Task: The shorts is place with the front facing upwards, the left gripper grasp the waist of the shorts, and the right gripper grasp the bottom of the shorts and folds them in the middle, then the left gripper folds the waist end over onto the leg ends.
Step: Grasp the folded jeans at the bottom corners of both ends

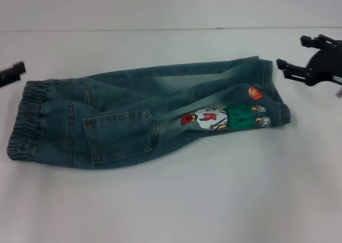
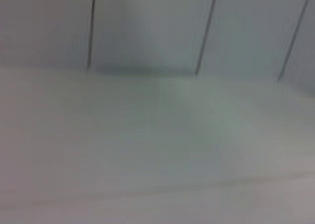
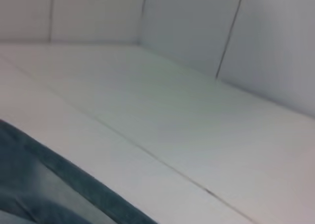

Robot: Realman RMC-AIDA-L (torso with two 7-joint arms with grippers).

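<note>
Across the white surface (image 1: 171, 200) from nine to three o'clock, shorts (image 1: 133, 120) already doubled lengthwise — waist-over-legs fold still undone, left claw (image 1: 12, 73) at nine o'clock unreadable, right claw (image 1: 293, 57) at two o'clock spread, both empty.

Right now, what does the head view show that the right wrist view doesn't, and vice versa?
Head view only: the whole shorts folded lengthwise, elastic waist toward the robot's left, leg ends with cartoon print toward its right; the left gripper at the left edge, clear of the waist; the right gripper open, beyond the leg ends, not touching.

Right wrist view only: the panelled wall behind the table.

Both: the white table and denim of the shorts, just an edge in the wrist view.
</note>
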